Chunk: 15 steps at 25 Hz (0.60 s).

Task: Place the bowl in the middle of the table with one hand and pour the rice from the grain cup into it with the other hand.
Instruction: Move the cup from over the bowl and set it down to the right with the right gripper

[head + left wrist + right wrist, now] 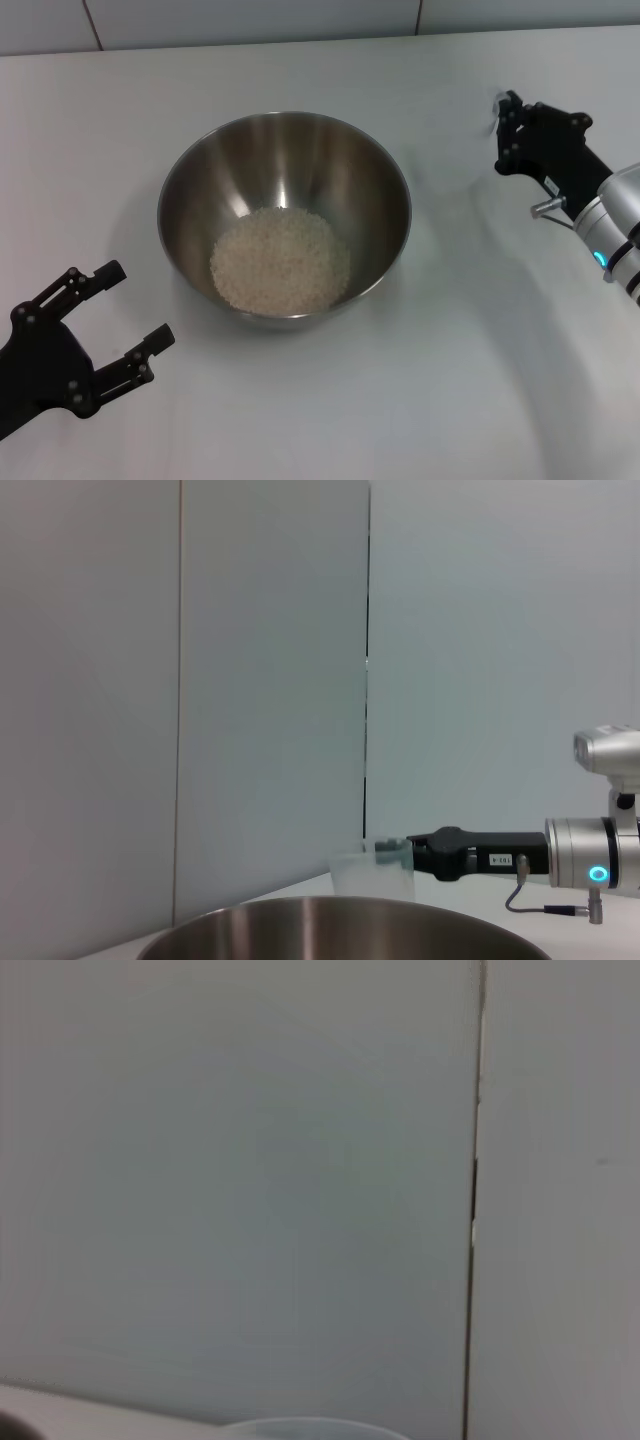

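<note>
Holding grain cup (373, 870) upright by counter (480, 380) – right hand (512, 130) grips it; rice (280, 260) already in bowl (200, 170); left hand (110, 320) open, idle nearby.

Bowl (284, 215) mid-table (450, 380), rice (281, 260) inside (heaped), grain cup (373, 871) far right, beyond the bowl

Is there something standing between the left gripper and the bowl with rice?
Nothing visible. The left gripper is open, near the bowl, with only bare table between them.
</note>
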Motion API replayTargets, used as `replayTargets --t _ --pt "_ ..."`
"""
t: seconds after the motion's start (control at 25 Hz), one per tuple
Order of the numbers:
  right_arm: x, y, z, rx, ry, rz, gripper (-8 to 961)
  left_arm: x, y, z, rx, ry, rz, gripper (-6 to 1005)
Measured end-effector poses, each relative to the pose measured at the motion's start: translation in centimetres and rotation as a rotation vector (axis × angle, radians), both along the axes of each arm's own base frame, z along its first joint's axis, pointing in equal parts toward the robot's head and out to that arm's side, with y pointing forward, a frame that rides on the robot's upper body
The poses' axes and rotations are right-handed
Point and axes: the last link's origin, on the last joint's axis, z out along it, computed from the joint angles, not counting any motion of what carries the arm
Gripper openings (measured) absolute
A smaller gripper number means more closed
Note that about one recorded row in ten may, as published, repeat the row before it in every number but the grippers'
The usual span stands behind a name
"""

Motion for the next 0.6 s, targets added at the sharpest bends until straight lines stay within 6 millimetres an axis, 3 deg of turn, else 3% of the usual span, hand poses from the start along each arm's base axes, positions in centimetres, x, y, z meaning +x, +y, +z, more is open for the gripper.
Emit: replayTargets --t 0.6 --pt "0.47 0.03 -0.92 -0.045 -0.002 -0.058 111 0.06 -0.10 -0.11 -0.008 0.001 -0.006 841"
